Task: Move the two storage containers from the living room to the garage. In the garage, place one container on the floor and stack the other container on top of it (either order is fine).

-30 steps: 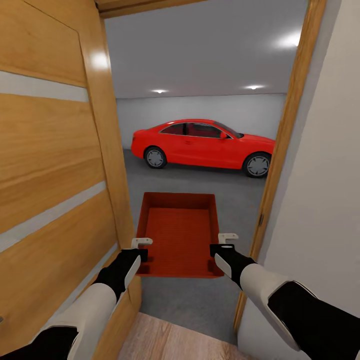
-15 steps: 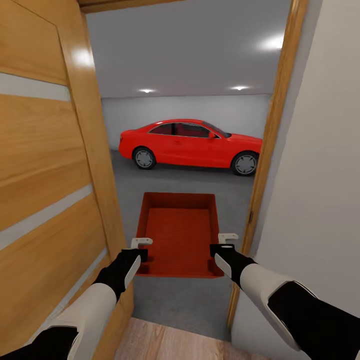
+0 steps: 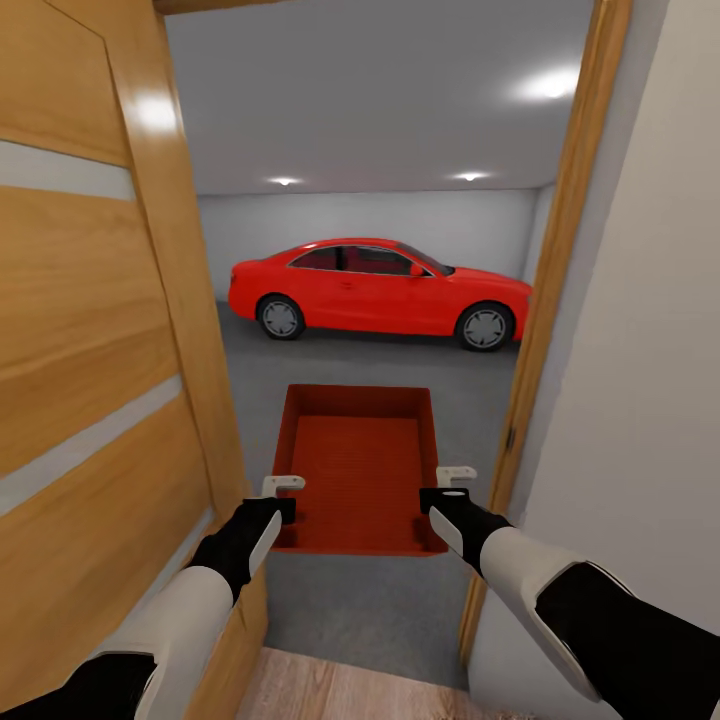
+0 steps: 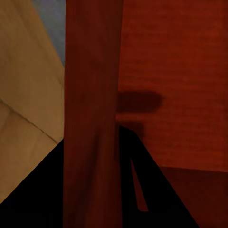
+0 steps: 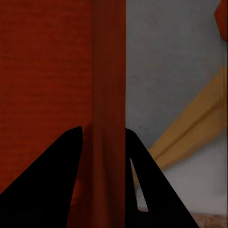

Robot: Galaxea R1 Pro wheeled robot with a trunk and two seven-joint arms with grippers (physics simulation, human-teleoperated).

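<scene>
Both claws, left gripper (image 3: 284, 497) and right gripper (image 3: 450, 483), pinch the container (image 3: 358, 465) walls mid-frame, keeping it level through the doorway (image 3: 560, 260).

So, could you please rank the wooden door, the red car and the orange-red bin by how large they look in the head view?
1. Wooden door, largest, though it is nearest the camera.
2. Red car and orange-red bin cover similar areas; the car is far off, so I won't rank them.

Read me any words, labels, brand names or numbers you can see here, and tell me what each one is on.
None can be read.
The storage container: plain red walls, no label.
The red car: no badge or plate legible at this size.
The wooden door: bare, with pale stripes and no sign.
</scene>
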